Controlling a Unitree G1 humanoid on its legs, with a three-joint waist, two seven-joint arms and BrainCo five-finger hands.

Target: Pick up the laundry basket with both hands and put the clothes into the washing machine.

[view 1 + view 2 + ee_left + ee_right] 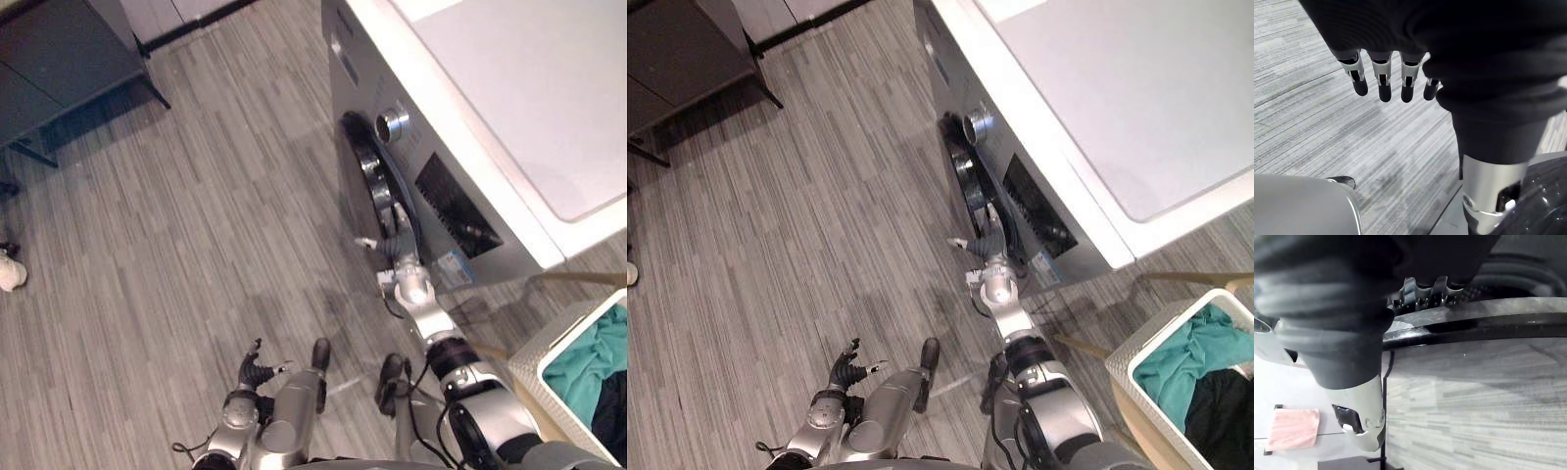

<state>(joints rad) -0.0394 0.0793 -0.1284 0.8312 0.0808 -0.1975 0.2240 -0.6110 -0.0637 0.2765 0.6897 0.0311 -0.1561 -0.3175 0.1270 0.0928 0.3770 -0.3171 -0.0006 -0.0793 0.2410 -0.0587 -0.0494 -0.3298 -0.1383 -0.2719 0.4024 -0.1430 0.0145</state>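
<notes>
— Left robot hand [257,370] sits lowest and closest in. How is it?
— Hanging above the floor [196,225], fingers [1382,90] straight and loose, holding nothing.
— And the basket?
— One basket [1166,333], white with woven-looking walls and a squared rim. It stands on a wooden stool at the robot's right, near the washer [1097,98] corner and well apart from both hands.
— What's in it?
— Two pieces I can count: a crumpled teal garment [1181,367] and a dark garment [1227,409] just beside it. Both lie in soft heaps below the rim.
— The washer?
— One box with a flat pale top and a silver-grey front. It has one round, dark, glossy door [377,181] and one shiny metal knob [392,124] above it.
— Right robot hand [399,235]?
— Out at the door's rim, up against it. Its fingers are spread, not gripping.
— The floor?
— Grey planks with a streaked grain. One dark cabinet [59,59] stands far off on thin legs.
</notes>
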